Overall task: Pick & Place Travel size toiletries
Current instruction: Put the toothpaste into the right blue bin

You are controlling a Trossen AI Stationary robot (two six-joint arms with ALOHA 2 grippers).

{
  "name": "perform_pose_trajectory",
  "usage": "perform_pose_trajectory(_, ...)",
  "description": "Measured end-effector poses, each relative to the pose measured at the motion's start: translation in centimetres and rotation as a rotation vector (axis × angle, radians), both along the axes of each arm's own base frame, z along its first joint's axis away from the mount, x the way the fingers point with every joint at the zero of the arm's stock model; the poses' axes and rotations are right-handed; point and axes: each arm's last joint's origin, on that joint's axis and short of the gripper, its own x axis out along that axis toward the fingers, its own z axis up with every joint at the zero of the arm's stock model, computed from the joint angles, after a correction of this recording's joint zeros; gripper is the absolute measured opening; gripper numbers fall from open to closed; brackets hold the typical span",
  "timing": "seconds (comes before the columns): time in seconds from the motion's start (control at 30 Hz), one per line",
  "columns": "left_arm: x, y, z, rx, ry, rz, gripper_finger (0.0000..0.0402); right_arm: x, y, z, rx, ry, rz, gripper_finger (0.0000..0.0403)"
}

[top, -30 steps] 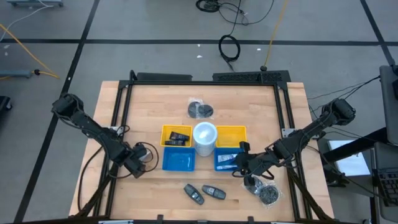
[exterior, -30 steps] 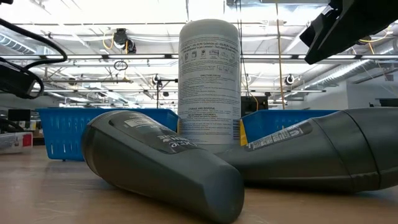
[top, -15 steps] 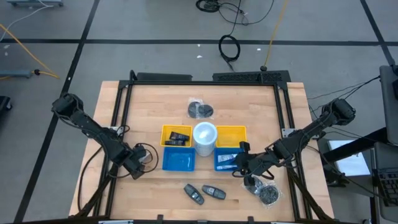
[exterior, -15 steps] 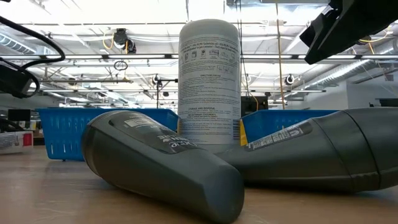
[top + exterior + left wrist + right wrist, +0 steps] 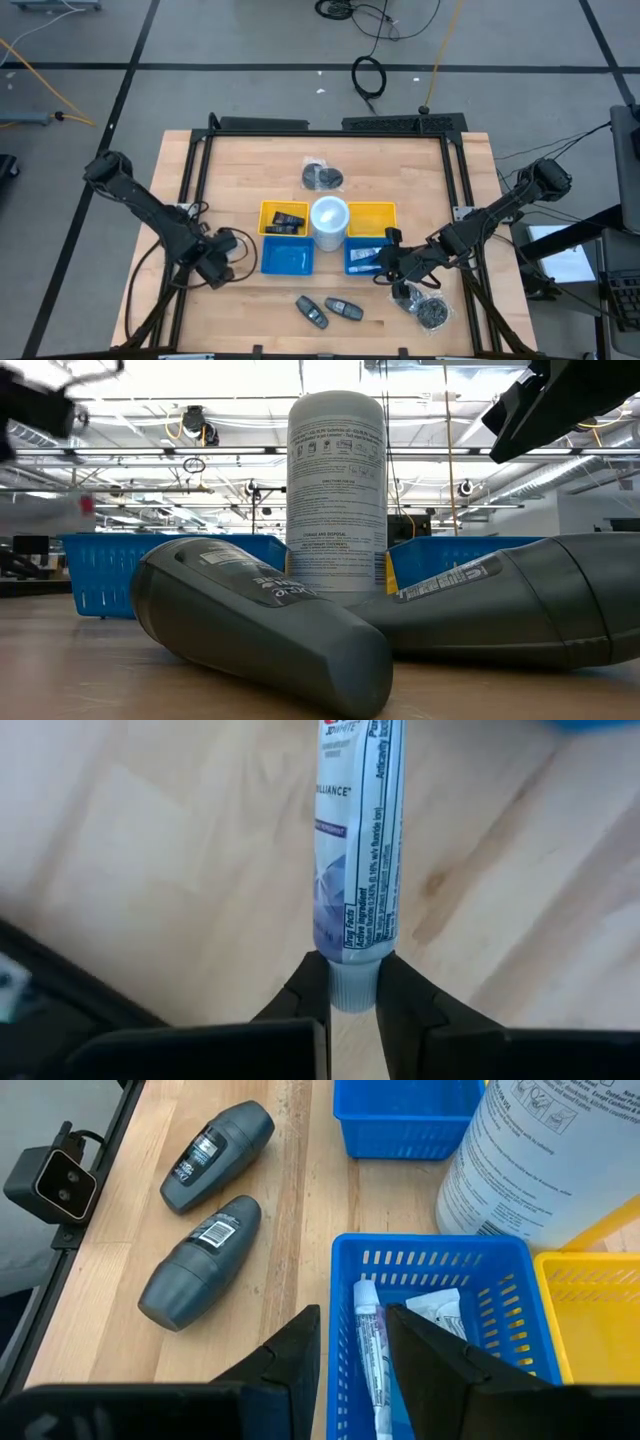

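Left wrist view: left pincer (image 5: 350,982) pinching toothpaste tube (image 5: 357,850) by its cap, carrying; right pincer (image 5: 352,1342) spread over blue basket (image 5: 520,1295). Next, probably, tube into a basket.

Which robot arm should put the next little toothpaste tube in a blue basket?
Probably the left. The left gripper already pinches a toothpaste tube by its cap, near the empty blue basket. The right gripper is open, holds nothing, and hovers over the other blue basket, which already holds tubes.
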Motion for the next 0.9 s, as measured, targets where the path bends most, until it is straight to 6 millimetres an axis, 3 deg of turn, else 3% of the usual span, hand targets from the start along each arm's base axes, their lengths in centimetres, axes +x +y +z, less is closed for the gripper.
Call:
perform_pose_trajectory(0.5,3.6,-2.7,10.3,0.118,-0.616,-0.159,0.0033,0.5,0.3,0.6,0.018,-0.074,0.021,0.0112)
perform_pose_trajectory(0.9,6.8,-4.9,13.1,0.212,-0.979,-0.359,0.0033,1.4,0.8,2.1,0.03,-0.26,0.083,0.0112)
